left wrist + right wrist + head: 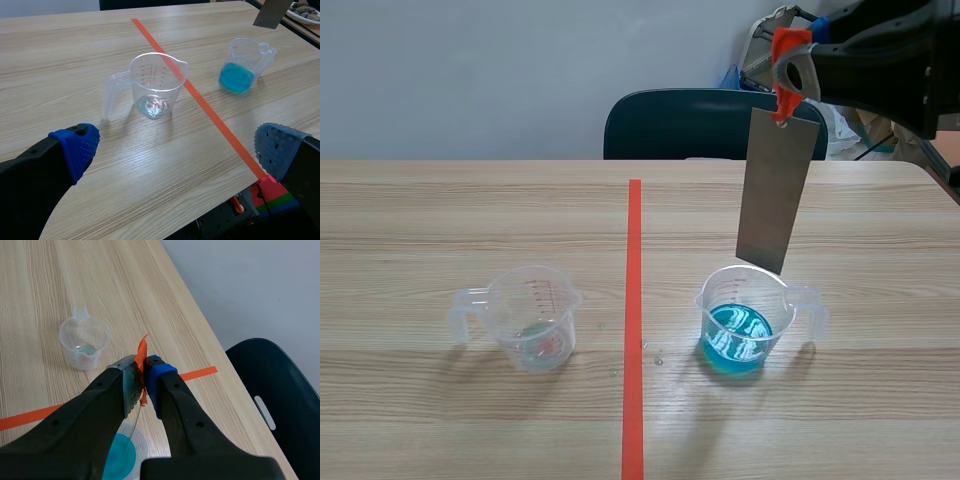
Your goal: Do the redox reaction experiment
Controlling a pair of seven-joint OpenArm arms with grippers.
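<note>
One cup of blue liquid (745,325) stands on the counter (440,220); the right pincer (142,376) clamps a metal strip (776,190) hanging just above it. Left pincer (177,145) gapes wide before a second cup (156,85).

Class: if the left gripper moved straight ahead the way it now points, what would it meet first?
Probably the near-empty clear cup, standing ahead of the left gripper; depth is uncertain.

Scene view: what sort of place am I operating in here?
Probably an office or classroom bench staged for a chemistry demo: a wood-grain table, a clear cup of blue liquid, a second clear cup, and a dark chair by a plain wall.
</note>
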